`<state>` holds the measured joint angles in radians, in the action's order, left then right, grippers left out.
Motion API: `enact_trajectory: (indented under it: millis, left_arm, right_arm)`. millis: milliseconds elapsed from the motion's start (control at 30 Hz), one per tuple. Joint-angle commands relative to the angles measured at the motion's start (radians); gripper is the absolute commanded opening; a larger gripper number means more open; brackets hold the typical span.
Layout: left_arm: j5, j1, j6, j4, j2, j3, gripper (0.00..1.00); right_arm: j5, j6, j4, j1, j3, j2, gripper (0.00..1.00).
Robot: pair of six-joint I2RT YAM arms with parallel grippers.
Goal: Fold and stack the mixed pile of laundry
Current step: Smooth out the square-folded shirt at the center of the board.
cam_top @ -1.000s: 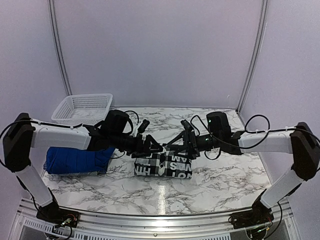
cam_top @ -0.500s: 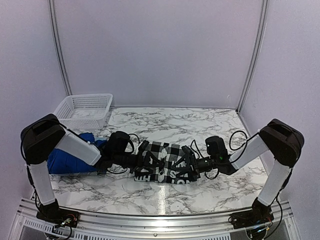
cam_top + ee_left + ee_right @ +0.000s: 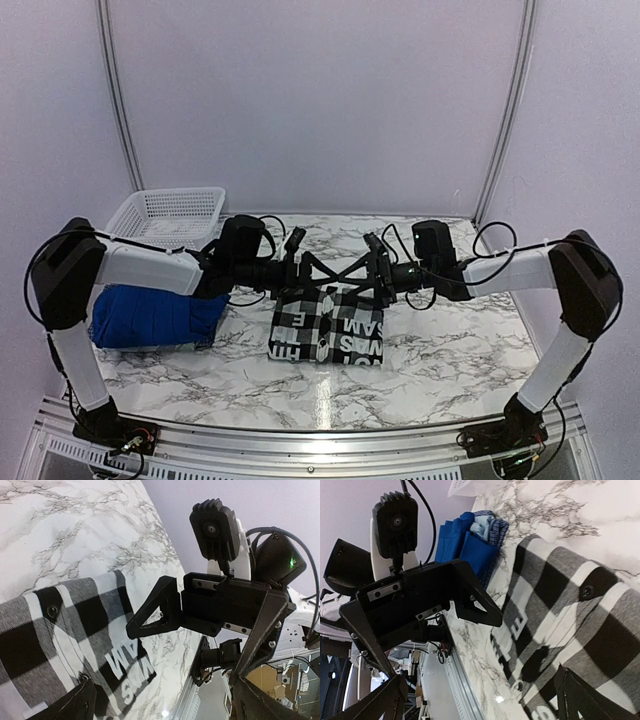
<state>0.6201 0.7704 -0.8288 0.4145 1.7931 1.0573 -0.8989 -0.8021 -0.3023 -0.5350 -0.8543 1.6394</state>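
The black-and-white buffalo-check flannel shirt [image 3: 327, 328] lies folded flat at the table's middle, with white lettering along its near edge. It also shows in the left wrist view [image 3: 55, 630] and the right wrist view [image 3: 565, 610]. My left gripper [image 3: 318, 270] and right gripper [image 3: 358, 272] hover tip to tip above the shirt's far edge, both open and empty. The royal-blue shirt [image 3: 150, 315] lies folded at the left. In the right wrist view the blue shirt [image 3: 462, 542] has a pale blue T-shirt [image 3: 480, 526] and a small-checked navy cloth [image 3: 497, 530] tucked against it.
A white lattice basket [image 3: 165, 215] stands at the back left, touching the wall. The left wrist view shows the right gripper's fingers [image 3: 155, 612] close ahead, and the right wrist view shows the left gripper's fingers [image 3: 475, 605]. The table's metal front rail [image 3: 320, 440] runs along the near edge.
Half a second ago both grippers were low on the flannel shirt with the arms bent down. They have since risen and moved toward the far edge, leaving the shirt flat.
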Motion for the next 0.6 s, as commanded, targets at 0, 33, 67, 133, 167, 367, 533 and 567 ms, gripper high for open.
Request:
enact_trajectory:
  millis: [0, 33, 67, 133, 167, 367, 533, 567]
  left_arm:
    - [-0.008, -0.031, 0.031, -0.063, 0.16, 0.085, 0.99]
    - [-0.015, -0.034, 0.034, -0.059, 0.186, 0.091, 0.99]
    - [-0.021, -0.038, 0.031, -0.054, 0.211, 0.087, 0.99]
    - [-0.027, -0.04, 0.016, -0.024, 0.244, 0.049, 0.99]
    - [-0.027, -0.04, 0.009, -0.004, 0.252, 0.024, 0.99]
    - [-0.006, -0.048, 0.052, -0.028, 0.125, -0.032, 0.99]
    - [-0.015, -0.067, 0.103, -0.131, 0.097, 0.087, 0.99]
    - [-0.013, -0.07, 0.104, -0.133, 0.115, 0.111, 0.99]
  right_arm:
    - [-0.001, 0.007, -0.033, 0.031, -0.042, 0.151, 0.99]
    - [-0.003, 0.015, -0.045, 0.039, -0.045, 0.183, 0.99]
    - [-0.006, 0.021, -0.054, 0.046, -0.043, 0.221, 0.99]
    - [-0.017, 0.025, -0.096, 0.054, -0.023, 0.283, 0.98]
    - [-0.02, 0.028, -0.11, 0.056, -0.013, 0.306, 0.97]
    - [-0.066, 0.027, -0.06, 0.059, -0.036, 0.24, 0.95]
    - [-0.065, 0.044, 0.038, 0.08, -0.141, 0.164, 0.96]
    - [-0.068, 0.046, 0.038, 0.082, -0.158, 0.18, 0.96]
